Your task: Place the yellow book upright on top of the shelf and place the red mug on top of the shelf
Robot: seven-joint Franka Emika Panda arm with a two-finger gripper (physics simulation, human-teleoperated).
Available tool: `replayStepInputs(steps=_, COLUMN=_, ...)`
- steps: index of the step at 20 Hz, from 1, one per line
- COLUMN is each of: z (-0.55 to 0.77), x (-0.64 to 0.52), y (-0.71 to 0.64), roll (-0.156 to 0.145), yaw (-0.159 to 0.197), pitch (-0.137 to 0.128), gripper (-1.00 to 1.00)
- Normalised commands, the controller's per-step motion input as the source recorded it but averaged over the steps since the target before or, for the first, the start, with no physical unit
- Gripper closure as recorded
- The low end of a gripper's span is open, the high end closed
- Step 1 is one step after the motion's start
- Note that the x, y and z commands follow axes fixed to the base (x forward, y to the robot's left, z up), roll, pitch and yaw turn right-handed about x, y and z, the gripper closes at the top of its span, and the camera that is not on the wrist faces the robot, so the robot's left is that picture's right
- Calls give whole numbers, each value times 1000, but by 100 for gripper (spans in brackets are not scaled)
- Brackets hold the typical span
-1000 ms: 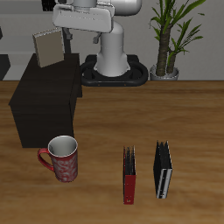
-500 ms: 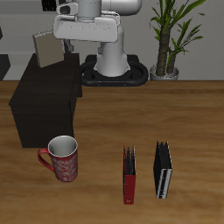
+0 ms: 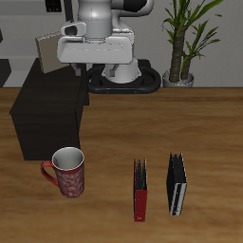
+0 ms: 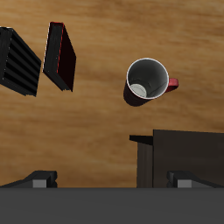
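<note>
The yellow book [image 3: 52, 52] stands upright on the back part of the shelf's top. The shelf [image 3: 47, 109] is a dark boxy cabinet; its corner also shows in the wrist view [image 4: 188, 157]. The red mug [image 3: 65, 171] stands upright on the table in front of the shelf, nearer the table's front edge; the wrist view shows its grey inside from above [image 4: 147, 80]. My gripper [image 3: 100, 66] hangs in the air beside the book, over the shelf's back edge, open and empty, with its fingers [image 4: 39, 179] wide apart.
A red book [image 3: 140, 190] and a black book with white stripes [image 3: 177, 185] stand side by side near the table's front edge; both show in the wrist view [image 4: 59, 57] [image 4: 17, 61]. A potted plant [image 3: 185, 38] stands at the back.
My gripper has come down beside the yellow book. The book stays upright on the shelf. The mug and other books have not moved.
</note>
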Motion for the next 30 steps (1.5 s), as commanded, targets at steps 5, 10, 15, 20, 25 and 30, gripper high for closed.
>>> replayStepInputs(steps=5, z=-113, x=490, y=-55, roll=22, yaw=-3, pitch=6, gripper=-100)
replayStepInputs(steps=10, z=-98, x=322, y=-96, roll=4, yaw=-28, pitch=19, gripper=-100)
replayStepInputs(steps=15, z=-58, x=236, y=-109, roll=0, yaw=-5, pitch=-13, gripper=-100)
replayStepInputs(steps=20, z=-139, x=426, y=-295, roll=9, yaw=-14, pitch=-2, gripper=-100)
replayStepInputs(steps=25, z=-189, x=163, y=-58, roll=-15, yaw=44, pitch=-8, gripper=-100)
replayStepInputs(steps=30, z=-342, x=226, y=-56, roll=-2, yaw=30, pitch=17, gripper=-100)
